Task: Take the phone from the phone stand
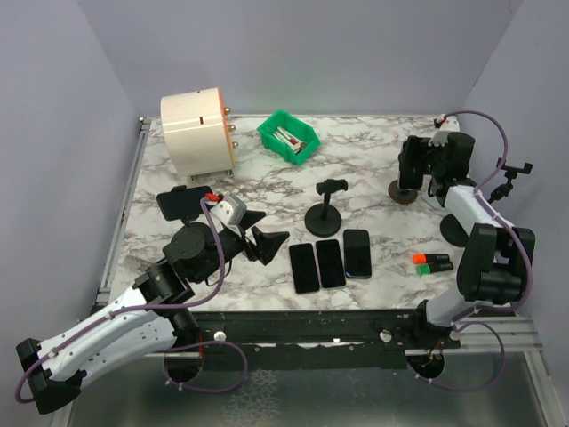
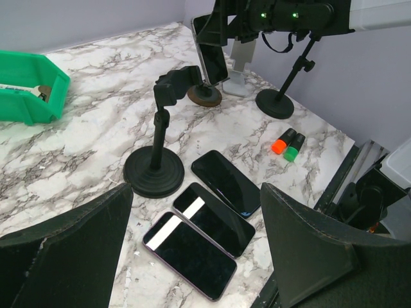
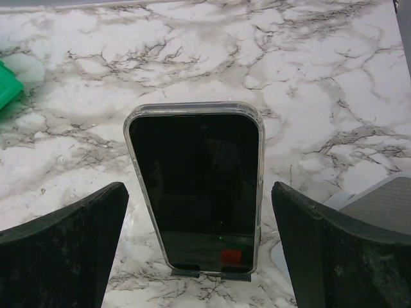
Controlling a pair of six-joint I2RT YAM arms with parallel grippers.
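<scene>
At 8 o'clock on the bench (image 1: 373,142), left tool (image 1: 267,233) released, grasping nothing, facing three flat phones (image 1: 330,262) at 6 o'clock. Just beyond those, near centre, a bare black stand (image 1: 325,213). At 2 o'clock, right tool (image 3: 199,192) released too, jaws flanking the phone (image 3: 192,154) without touching. Stands upright there in the phone stand (image 2: 205,97), screen dark. At 4 o'clock, orange and green markers (image 1: 433,261) side by side.

Left arm (image 1: 116,334) and right arm (image 1: 471,206) in white shells with black joints, purple cables (image 1: 506,142) looping behind the fingers (image 3: 64,250), fingers matte black wedges, inner edges scuffed pale
</scene>
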